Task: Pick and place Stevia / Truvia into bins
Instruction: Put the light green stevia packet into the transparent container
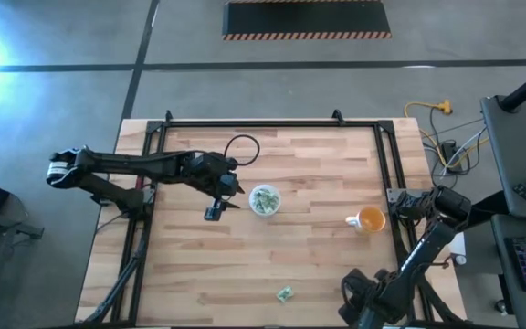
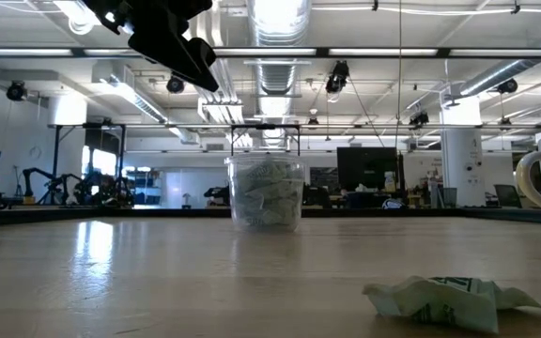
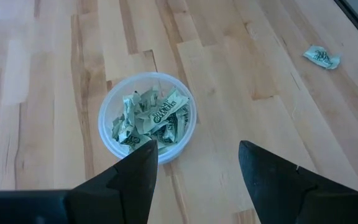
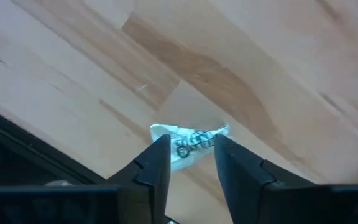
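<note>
A small translucent white cup (image 1: pixel 265 188) stands mid-table, filled with several green-and-white packets (image 3: pixel 151 115). My left gripper (image 3: pixel 194 163) hangs open above the table just left of the cup and holds nothing. One crumpled packet (image 1: pixel 285 293) lies flat near the table's near edge. My right gripper (image 4: pixel 191 146) points down at the near right corner, fingers apart. Its tips straddle another packet (image 4: pixel 188 138) that lies flat on the wood. In the high view the right arm (image 1: pixel 359 291) hides that packet. My right gripper stands over the packet from above, one fingertip (image 4: pixel 160 152) over each end of it, and the fingertips hide those ends. I cannot tell whether they touch it. The packet lies flat on the table.
A white mug (image 1: pixel 370 219) stands right of the cup. A black cable loop (image 1: pixel 243 146) stands out from my left arm. A dark frame rail (image 1: pixel 386 164) runs round the table. The near table edge (image 4: pixel 17 146) is close to my right gripper.
</note>
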`<control>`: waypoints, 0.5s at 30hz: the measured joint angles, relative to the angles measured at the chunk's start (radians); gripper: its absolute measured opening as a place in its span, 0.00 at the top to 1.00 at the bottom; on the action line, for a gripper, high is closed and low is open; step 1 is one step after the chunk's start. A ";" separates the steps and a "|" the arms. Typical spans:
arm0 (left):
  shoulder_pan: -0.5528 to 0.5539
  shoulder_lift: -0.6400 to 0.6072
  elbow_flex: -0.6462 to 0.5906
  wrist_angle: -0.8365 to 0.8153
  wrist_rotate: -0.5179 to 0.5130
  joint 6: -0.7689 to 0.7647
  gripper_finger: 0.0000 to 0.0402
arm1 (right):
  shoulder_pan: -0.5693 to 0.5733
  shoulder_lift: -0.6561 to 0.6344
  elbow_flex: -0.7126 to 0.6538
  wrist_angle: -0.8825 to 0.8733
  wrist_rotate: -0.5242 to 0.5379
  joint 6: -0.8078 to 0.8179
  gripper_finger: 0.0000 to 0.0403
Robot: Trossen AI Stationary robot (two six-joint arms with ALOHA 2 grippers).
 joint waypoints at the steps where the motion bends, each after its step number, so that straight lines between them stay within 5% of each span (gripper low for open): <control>1: 0.000 0.000 0.000 0.000 0.000 0.000 0.48 | 0.000 0.000 -0.005 0.015 -0.001 0.000 0.71; 15: 0.000 0.001 0.000 0.001 0.000 0.000 0.48 | 0.000 0.001 -0.061 0.086 -0.061 0.054 0.71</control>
